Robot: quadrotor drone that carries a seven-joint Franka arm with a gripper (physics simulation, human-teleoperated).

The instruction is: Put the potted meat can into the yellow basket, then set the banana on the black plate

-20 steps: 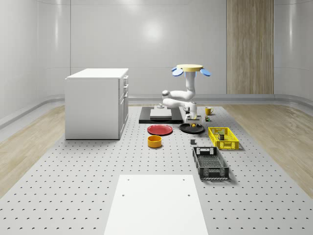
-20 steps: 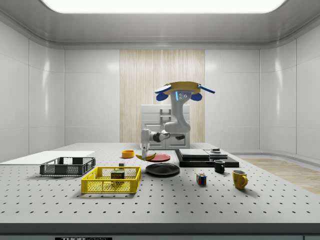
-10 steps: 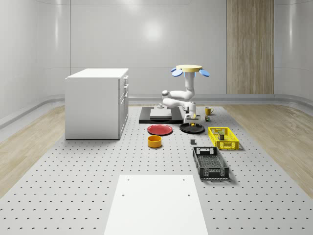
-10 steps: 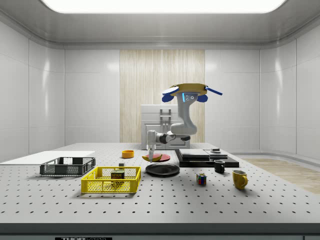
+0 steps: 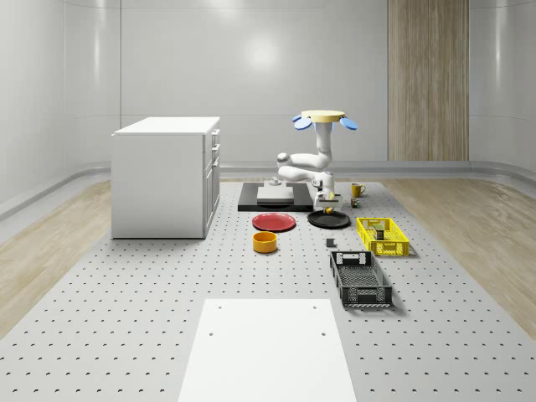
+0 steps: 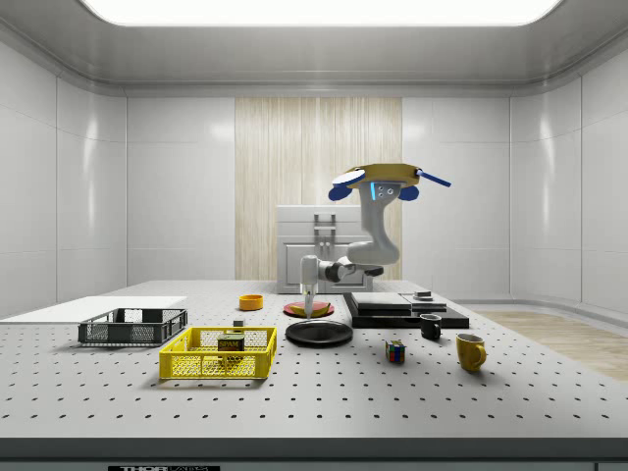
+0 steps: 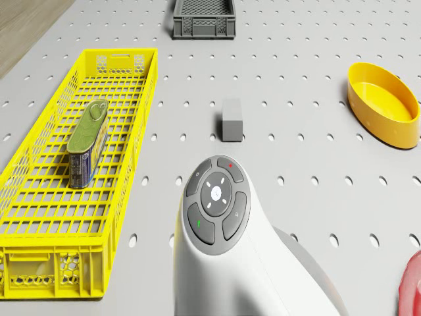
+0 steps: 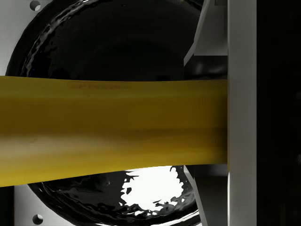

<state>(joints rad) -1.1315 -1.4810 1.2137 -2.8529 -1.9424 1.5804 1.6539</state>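
— Gripper (image 6: 311, 312) first: where is it?

— Clamped on the banana (image 8: 113, 129), which hangs just above the black plate (image 6: 319, 333). The wrist view has the banana lying right across the plate's dark bowl, with one finger (image 8: 242, 113) flat against it.

— Start from the big things, then.

— The drone (image 6: 385, 180) hovers over the far side of the table (image 5: 126, 318), with the arm bent down and forward from it. The basket (image 7: 39, 224) comes next (yellow, a long one) and the can (image 7: 87, 143) already stands upright inside, so the first half looks done. The plate sits between the basket and the red plate (image 5: 274, 222). The banana is the last piece, not yet set down.

— What might spoil it?

— Letting go too high, most likely. A curved fruit dropped onto a glossy plate could rock or roll off the rim. Drone sway could also carry the gripper toward the plate's edge, so the banana lands half on the table.

— Anything else?

— Pressing down too far could tip the plate.
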